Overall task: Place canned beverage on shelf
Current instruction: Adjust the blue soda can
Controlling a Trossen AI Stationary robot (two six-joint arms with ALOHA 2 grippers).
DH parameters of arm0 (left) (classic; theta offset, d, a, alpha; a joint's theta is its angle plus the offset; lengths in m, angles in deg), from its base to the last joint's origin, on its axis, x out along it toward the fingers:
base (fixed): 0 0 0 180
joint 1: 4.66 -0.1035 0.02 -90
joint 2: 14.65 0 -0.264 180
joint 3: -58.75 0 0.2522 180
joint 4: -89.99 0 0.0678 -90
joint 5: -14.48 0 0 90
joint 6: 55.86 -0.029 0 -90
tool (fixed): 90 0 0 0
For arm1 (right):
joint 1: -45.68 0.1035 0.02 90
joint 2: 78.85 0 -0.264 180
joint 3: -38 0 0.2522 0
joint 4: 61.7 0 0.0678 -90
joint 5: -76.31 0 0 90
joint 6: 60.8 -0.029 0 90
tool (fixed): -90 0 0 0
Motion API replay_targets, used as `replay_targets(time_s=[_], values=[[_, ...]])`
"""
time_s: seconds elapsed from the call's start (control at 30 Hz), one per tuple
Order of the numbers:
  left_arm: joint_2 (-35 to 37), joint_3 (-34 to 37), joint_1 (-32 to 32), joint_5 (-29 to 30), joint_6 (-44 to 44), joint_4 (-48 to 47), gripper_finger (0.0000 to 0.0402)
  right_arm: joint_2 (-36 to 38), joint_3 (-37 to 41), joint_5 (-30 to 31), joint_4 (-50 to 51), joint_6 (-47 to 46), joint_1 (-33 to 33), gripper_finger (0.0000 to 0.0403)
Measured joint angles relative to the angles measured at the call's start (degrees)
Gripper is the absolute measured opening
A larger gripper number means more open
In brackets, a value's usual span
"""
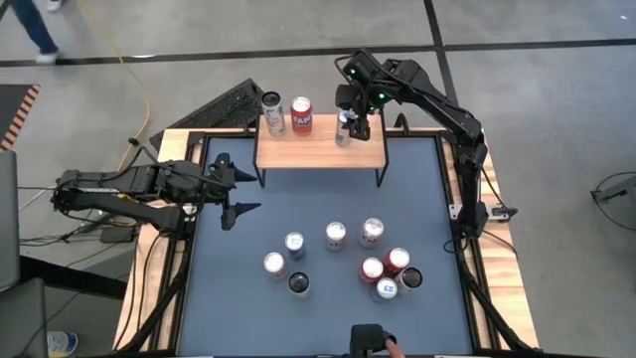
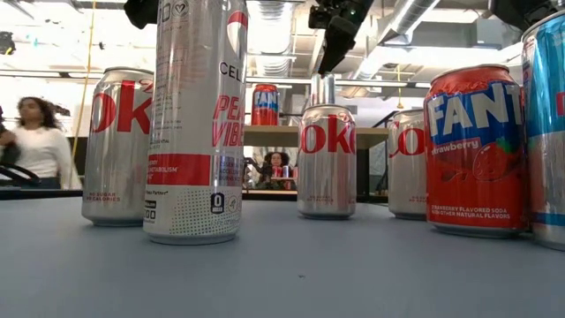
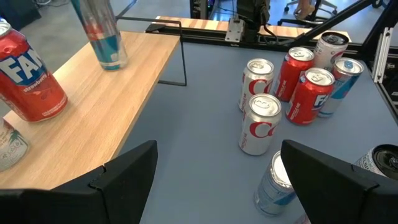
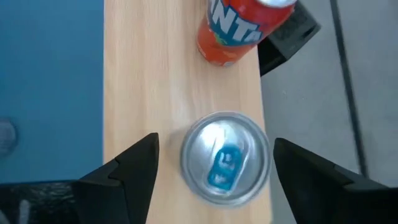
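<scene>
Cans (image 1: 373, 232) cluster mid-table, well clear of your grippers | shelf (image 1: 320, 151) holds three cans | right gripper (image 4: 211, 165) released astride slim can (image 4: 225, 158) | left gripper (image 1: 238, 194) released, waiting.

Ahead of the left gripper (image 3: 214, 177), whose fingers stood wide apart, a red Fanta can (image 3: 28, 78) and a slim silver-blue can (image 3: 102, 34) stood upright on the shelf (image 3: 118, 99); several cans (image 3: 292, 87) clustered beside it on the table (image 3: 199, 124).

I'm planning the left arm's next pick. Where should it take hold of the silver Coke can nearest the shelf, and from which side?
Grip the silver Coke can across its round side wall near mid-height, probably coming from the shelf side. It stands upright, and that side looks bare, while other cans stand beside and behind it. The left gripper is open and waits at the mat's left.
</scene>
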Motion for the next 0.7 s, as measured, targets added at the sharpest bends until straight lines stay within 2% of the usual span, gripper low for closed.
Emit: replay_targets(time_s=[0.47,0.7], values=[[0.0,0.0,0.0,0.4,0.3,0.0,0.0332,0.7,0.0,0.2,-5.7,2.3,-0.8,0.0297],[0.0,0.0,0.0,1.7,0.5,0.0,0.0332,4.3,0.1,-0.2,-5.9,1.9,-0.6,0.0297]])
